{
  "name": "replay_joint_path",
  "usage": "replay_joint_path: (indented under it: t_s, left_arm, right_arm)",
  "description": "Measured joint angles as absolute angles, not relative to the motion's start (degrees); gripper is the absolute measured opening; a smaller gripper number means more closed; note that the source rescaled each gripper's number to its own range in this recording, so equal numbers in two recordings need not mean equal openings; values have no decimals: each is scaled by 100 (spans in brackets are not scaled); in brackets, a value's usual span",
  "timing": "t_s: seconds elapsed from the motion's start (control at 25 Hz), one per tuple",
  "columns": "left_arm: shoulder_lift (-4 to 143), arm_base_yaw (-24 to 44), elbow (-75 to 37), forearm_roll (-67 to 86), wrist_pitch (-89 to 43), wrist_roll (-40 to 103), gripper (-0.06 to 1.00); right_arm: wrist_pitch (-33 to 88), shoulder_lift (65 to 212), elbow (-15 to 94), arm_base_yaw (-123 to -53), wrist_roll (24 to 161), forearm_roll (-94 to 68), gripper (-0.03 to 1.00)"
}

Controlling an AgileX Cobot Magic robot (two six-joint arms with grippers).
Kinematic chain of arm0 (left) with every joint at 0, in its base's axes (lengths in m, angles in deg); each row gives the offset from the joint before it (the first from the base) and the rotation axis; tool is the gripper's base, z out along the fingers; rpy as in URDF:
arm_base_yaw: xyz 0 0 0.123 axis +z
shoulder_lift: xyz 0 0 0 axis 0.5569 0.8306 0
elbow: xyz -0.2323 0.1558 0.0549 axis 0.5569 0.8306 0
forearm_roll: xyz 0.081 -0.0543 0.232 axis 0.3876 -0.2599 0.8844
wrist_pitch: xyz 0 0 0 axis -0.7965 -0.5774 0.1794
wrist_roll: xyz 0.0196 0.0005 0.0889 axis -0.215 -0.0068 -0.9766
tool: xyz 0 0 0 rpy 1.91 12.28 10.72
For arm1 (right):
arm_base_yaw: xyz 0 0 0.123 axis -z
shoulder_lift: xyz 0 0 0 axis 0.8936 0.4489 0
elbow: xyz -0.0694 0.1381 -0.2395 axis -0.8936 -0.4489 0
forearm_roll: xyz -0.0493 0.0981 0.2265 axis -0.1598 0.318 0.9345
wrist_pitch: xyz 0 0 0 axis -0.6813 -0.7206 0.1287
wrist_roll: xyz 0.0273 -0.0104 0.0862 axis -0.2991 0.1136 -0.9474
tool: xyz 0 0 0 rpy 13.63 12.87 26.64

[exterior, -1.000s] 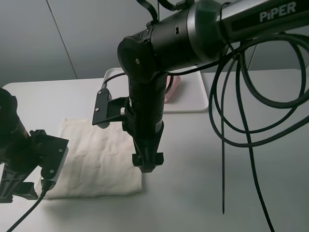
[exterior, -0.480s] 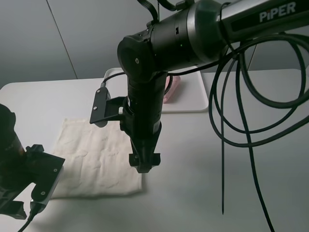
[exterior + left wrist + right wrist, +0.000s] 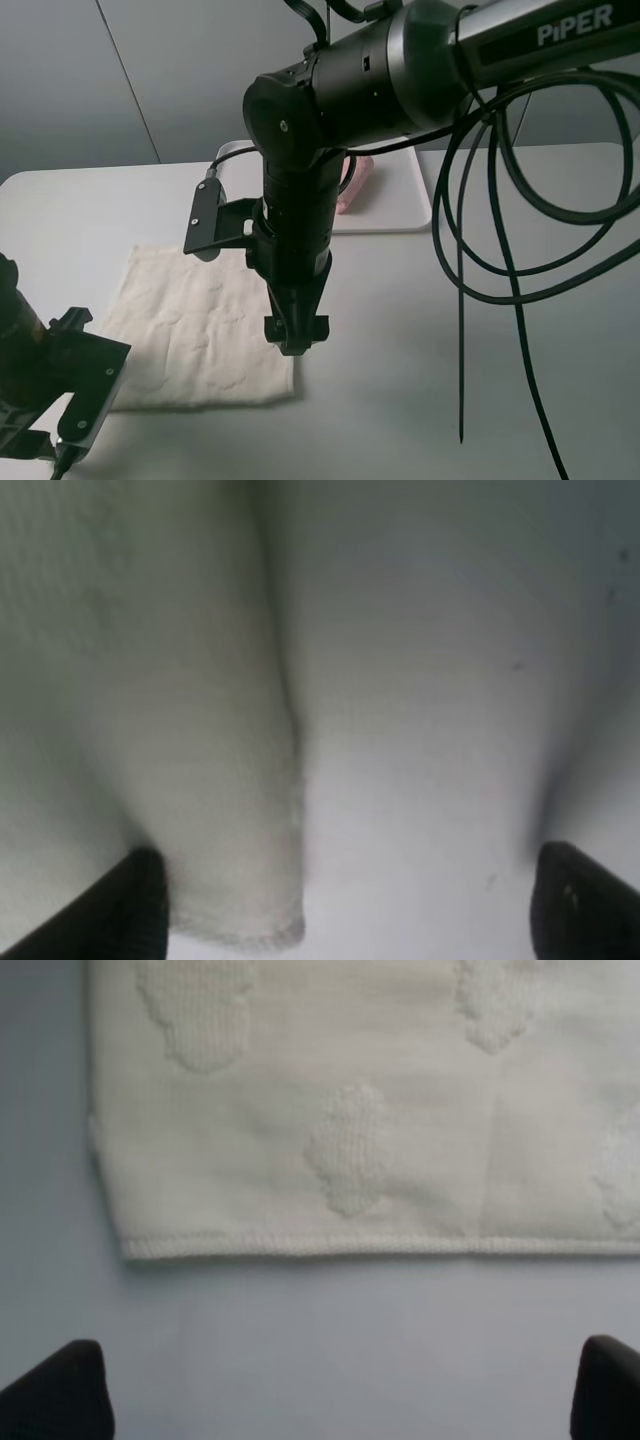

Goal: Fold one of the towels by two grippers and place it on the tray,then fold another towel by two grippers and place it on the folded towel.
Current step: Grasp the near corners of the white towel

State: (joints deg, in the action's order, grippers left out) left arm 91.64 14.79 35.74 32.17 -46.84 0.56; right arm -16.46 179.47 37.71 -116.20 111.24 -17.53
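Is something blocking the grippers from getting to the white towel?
No, nothing visible does. The right gripper faces one edge of the white towel, and the left gripper faces a corner of it, with only bare table between.

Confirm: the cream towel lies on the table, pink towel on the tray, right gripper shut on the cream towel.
Wrong: the right gripper is open, not shut on the cream towel, as the right wrist view shows. The rest holds.
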Motion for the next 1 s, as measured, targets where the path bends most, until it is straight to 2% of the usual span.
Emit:
replay_joint_path:
  t_s: [0.6,1.0]
  left_arm:
    - [9119,1479,3728,3267,-4415,68,98]
    - [9119,1479,3728,3267,-4415,68,98]
  right_arm:
    - [-1791,18101,3744,-11743,11395,-1633,99]
    - [-1324,18449,3170,-12436,11398,-1718,96]
